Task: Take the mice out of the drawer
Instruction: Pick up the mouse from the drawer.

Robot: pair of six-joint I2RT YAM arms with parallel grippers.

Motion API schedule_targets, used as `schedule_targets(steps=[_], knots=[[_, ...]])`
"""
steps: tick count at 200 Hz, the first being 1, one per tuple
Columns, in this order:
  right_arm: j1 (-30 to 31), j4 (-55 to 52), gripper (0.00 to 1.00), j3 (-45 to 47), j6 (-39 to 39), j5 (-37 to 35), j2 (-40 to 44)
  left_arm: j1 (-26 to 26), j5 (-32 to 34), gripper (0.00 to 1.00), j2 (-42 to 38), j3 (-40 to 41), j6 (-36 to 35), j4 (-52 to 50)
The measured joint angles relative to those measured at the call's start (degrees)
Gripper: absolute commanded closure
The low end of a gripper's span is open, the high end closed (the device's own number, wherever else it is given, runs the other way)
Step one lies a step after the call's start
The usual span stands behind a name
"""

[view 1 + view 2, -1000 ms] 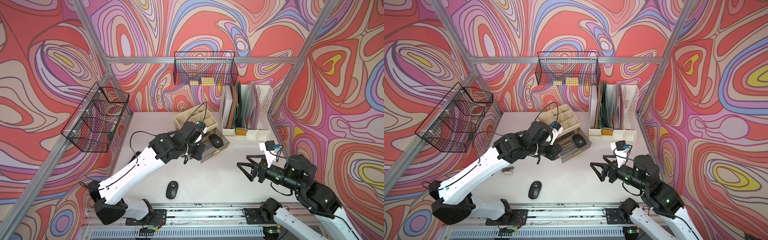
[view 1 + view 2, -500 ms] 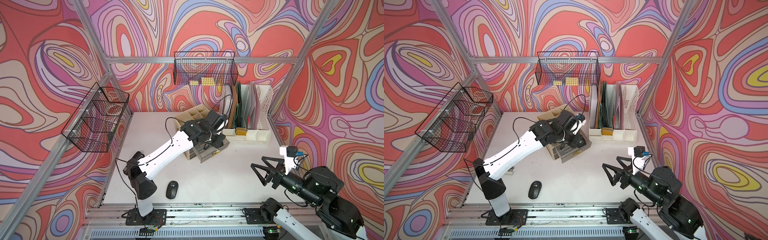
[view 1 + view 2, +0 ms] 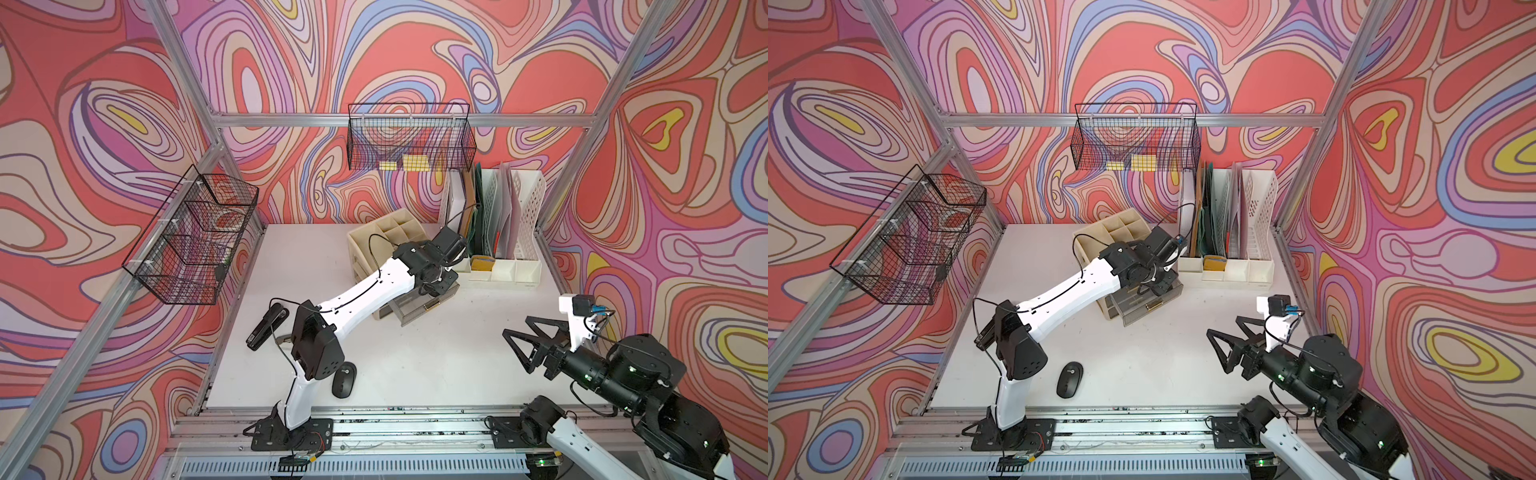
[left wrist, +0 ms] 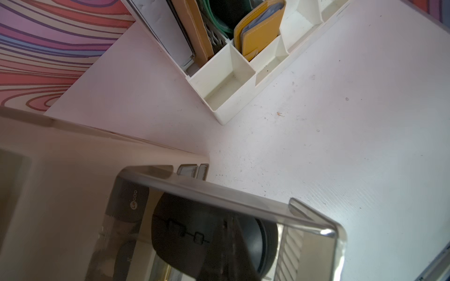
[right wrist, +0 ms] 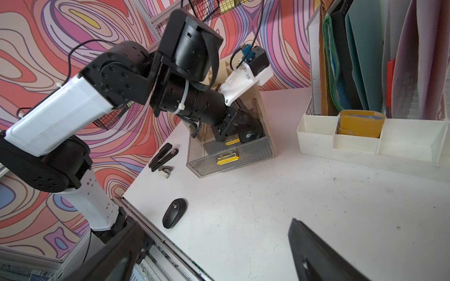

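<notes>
Left gripper [image 5: 225, 135] has swung into the drawer [image 5: 231, 165], nearly shut by 1 mouse [image 5: 250, 135], not holding it; right gripper [image 3: 515, 325] waits spread wide, empty, keeping clear.

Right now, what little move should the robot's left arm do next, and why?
Probably push the drawer further open with the left gripper, slowly. It is shut, down inside the open drawer right at a mouse, though it doesn't grip it. Another mouse already lies on the table.
</notes>
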State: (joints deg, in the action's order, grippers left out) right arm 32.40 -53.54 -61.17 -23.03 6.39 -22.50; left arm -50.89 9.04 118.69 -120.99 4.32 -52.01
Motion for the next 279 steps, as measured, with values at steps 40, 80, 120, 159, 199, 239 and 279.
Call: schedule_targets(steps=[40, 80, 120, 159, 199, 239, 279], knots=[[0.00, 0.04, 0.02, 0.20, -0.02, 0.00, 0.00, 0.00, 3.04, 1.00, 1.95, -2.10, -2.01, 0.68], [0.00, 0.07, 0.02, 0.50, -0.02, 0.00, -0.04, 0.50, 6.05, 1.00, 3.72, -3.65, -3.13, 0.66], [0.00, 0.17, 0.02, 0.90, -0.02, 0.00, -0.04, 1.01, 8.83, 1.00, 4.15, -3.76, -4.13, 0.52], [0.00, 0.33, 0.02, 1.09, -0.02, 0.02, -0.04, 1.49, 10.60, 1.00, 4.17, -3.74, -4.31, -1.38], [0.00, 0.37, 0.02, 1.18, -0.09, 0.07, -0.11, 1.49, 11.10, 1.00, 3.02, -1.42, -3.69, -1.73], [0.00, 0.55, 0.02, 1.18, -0.09, 0.22, -0.98, 1.68, 10.45, 1.00, 1.64, -0.63, -2.08, -4.68], [0.00, 1.42, 0.01, 1.18, -0.07, 0.55, -1.88, 1.81, 7.15, 1.00, -0.02, -0.42, -1.27, -9.27]])
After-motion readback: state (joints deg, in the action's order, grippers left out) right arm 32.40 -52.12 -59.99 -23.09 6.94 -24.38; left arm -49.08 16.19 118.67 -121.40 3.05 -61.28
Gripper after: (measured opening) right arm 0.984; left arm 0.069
